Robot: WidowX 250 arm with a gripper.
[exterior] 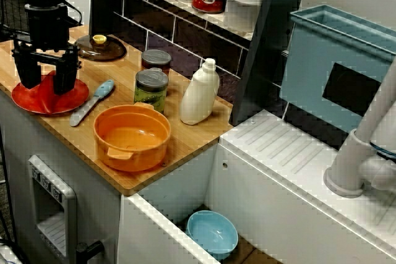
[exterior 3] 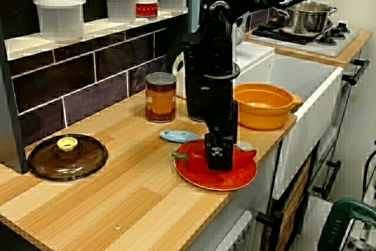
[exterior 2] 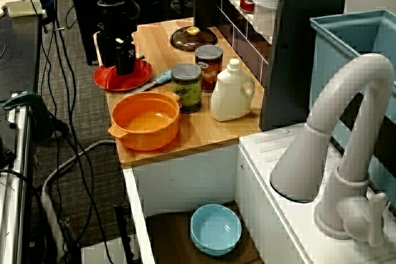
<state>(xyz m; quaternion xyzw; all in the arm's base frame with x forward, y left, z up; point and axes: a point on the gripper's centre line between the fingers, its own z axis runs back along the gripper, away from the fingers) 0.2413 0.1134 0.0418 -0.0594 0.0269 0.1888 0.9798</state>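
On the red plate (exterior: 25, 100) near the desk's front edge, the end effector (exterior: 46, 88) stands with fingers apart astride a pepper (exterior 3: 191, 157); whether they squeeze it, I cannot tell.

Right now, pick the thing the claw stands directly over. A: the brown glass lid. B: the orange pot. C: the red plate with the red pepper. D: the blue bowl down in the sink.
C: the claw stands low over the red plate at the counter's edge and straddles the red pepper that lies on it.
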